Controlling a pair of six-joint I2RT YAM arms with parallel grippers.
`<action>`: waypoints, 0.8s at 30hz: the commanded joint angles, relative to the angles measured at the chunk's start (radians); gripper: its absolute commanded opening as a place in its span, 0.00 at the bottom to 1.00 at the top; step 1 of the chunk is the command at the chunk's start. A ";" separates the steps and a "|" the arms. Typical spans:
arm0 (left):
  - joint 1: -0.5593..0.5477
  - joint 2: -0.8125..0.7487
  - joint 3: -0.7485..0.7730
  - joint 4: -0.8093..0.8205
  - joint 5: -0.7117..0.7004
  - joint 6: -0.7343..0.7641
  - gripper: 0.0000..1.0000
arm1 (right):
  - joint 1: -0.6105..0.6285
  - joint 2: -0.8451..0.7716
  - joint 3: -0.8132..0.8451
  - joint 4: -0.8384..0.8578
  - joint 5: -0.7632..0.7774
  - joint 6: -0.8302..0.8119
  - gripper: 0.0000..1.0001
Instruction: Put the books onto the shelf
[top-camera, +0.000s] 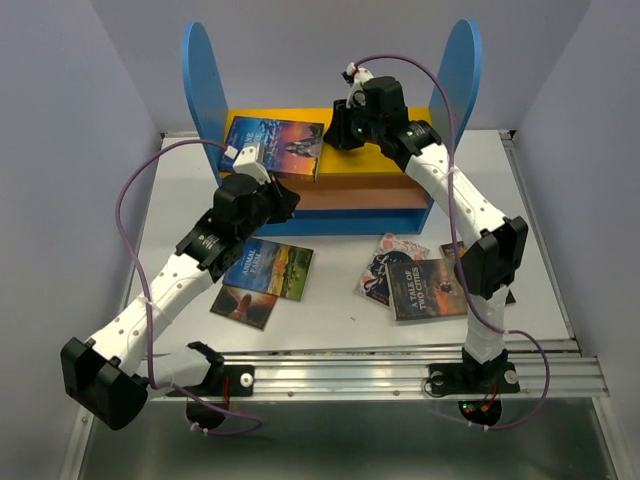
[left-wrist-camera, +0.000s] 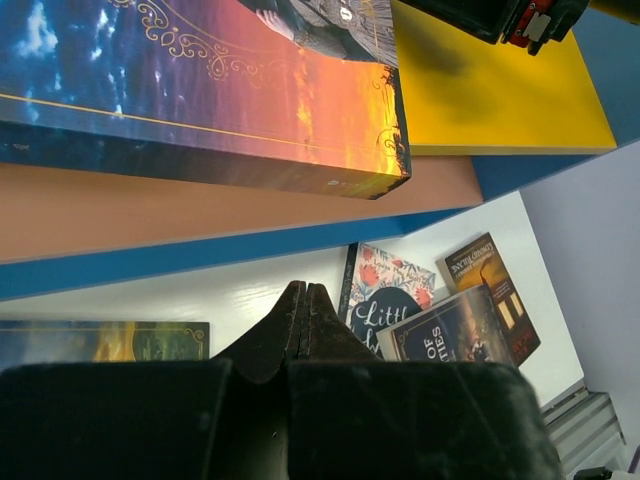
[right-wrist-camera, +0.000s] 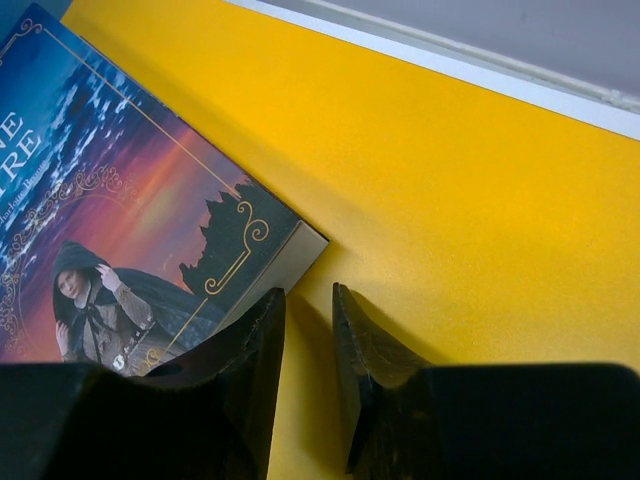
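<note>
The shelf (top-camera: 205, 85) stands at the back with tall blue side panels and a yellow top board (top-camera: 400, 150). One dark blue and orange book (top-camera: 275, 145) lies flat on that board at the left. My right gripper (top-camera: 337, 140) hovers over the board just right of it, jaws slightly open and empty (right-wrist-camera: 308, 295), with the book's corner (right-wrist-camera: 130, 220) beside one finger. My left gripper (top-camera: 285, 200) is shut on nothing (left-wrist-camera: 305, 290) in front of the shelf's lower boards. Several books lie on the table: Animal Farm (top-camera: 270, 268), a small brown one (top-camera: 243, 305), a floral one (top-camera: 390, 262), A Tale of Two Cities (top-camera: 430, 288).
Another brown book (left-wrist-camera: 495, 290) lies partly under the right arm's elbow (top-camera: 490, 260). The brownish middle board (left-wrist-camera: 150, 210) and blue bottom board (left-wrist-camera: 150, 265) jut out under the yellow one (left-wrist-camera: 490, 100). Purple cables loop over both arms. A metal rail (top-camera: 350, 375) runs along the near edge.
</note>
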 joint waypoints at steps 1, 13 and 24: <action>0.016 0.003 0.012 0.067 0.023 0.027 0.00 | 0.006 0.041 0.047 0.004 -0.031 -0.019 0.32; 0.071 0.061 0.058 0.088 0.017 0.039 0.00 | 0.006 0.092 0.102 0.026 -0.036 -0.018 0.34; 0.093 0.055 0.062 0.119 0.010 0.037 0.00 | 0.006 0.101 0.096 0.069 -0.063 -0.024 0.39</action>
